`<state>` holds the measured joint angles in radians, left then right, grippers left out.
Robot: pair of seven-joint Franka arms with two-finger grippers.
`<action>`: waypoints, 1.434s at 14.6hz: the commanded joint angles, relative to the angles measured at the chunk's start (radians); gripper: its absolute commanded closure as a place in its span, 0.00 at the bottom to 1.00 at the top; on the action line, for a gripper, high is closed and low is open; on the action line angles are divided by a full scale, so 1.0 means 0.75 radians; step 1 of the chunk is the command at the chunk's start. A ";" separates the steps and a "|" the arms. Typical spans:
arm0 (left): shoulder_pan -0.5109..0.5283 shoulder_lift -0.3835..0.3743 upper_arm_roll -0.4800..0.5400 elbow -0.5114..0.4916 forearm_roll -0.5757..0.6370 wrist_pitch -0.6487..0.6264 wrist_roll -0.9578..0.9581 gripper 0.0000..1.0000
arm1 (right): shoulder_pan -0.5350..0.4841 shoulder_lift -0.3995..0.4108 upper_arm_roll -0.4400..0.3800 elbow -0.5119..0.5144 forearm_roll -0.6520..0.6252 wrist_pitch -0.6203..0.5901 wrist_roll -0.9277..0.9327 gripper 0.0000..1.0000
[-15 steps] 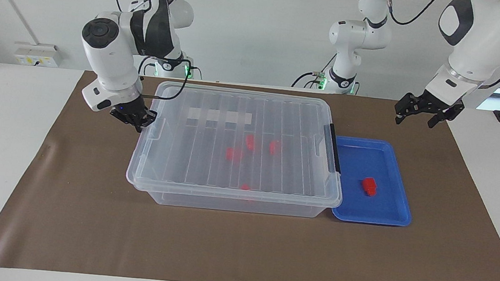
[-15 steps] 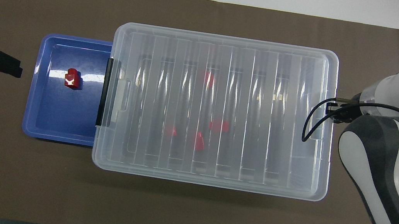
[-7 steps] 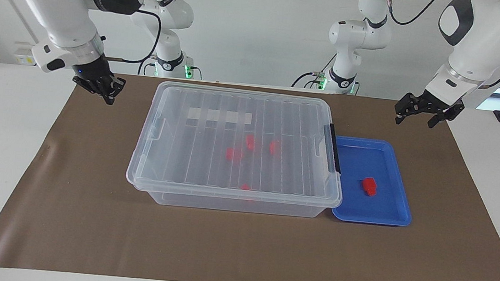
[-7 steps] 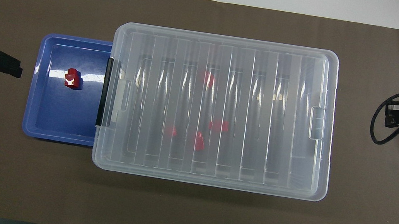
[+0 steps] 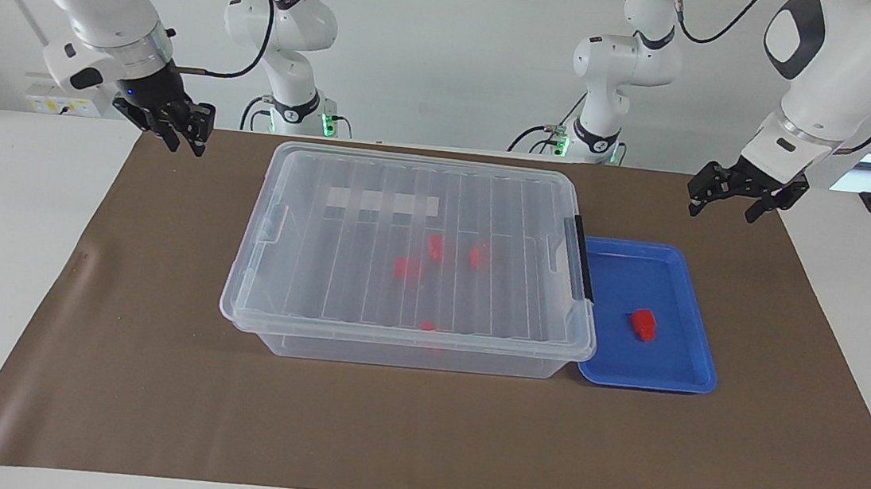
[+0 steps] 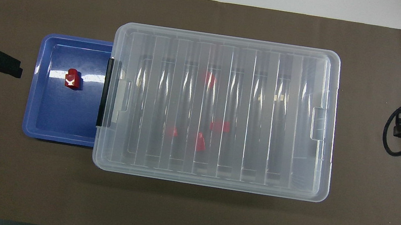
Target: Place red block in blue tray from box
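Observation:
The box (image 5: 367,286) is a large clear bin with its ribbed lid on; it also shows in the overhead view (image 6: 287,81). Several red blocks (image 5: 405,267) lie inside it under the lid (image 6: 219,126). The blue tray (image 5: 640,276) sits against the box's black-latch end, toward the left arm's end (image 6: 62,116). One red block (image 5: 643,323) lies in the tray (image 6: 73,79). My left gripper (image 5: 722,212) hangs open and empty over the mat beside the tray (image 6: 14,66). My right gripper (image 5: 185,147) is open and empty, raised over the mat off the box's other end (image 6: 399,124).
A brown mat (image 5: 417,434) covers the table under everything. The black latch handle (image 5: 583,259) sits on the box's end next to the tray. A white strip label (image 5: 384,201) shows on the box.
My right gripper has left the box's end, risen and drawn back over the mat toward its own end of the table. The left arm, box, tray and blocks have not moved.

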<state>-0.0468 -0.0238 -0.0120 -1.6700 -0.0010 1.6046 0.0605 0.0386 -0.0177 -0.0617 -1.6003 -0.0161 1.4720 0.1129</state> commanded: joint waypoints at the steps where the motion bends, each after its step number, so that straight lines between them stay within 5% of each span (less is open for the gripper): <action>1: 0.007 -0.030 -0.004 -0.035 0.026 0.020 0.005 0.00 | -0.072 0.003 0.005 -0.004 0.050 0.011 -0.028 0.00; 21: 0.007 -0.030 -0.004 -0.035 0.026 0.020 0.005 0.00 | -0.135 -0.005 0.039 -0.038 0.036 0.126 -0.089 0.00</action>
<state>-0.0468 -0.0238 -0.0119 -1.6700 -0.0010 1.6046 0.0605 -0.0453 -0.0108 -0.0463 -1.6128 -0.0041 1.5488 0.0716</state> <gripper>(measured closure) 0.000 0.000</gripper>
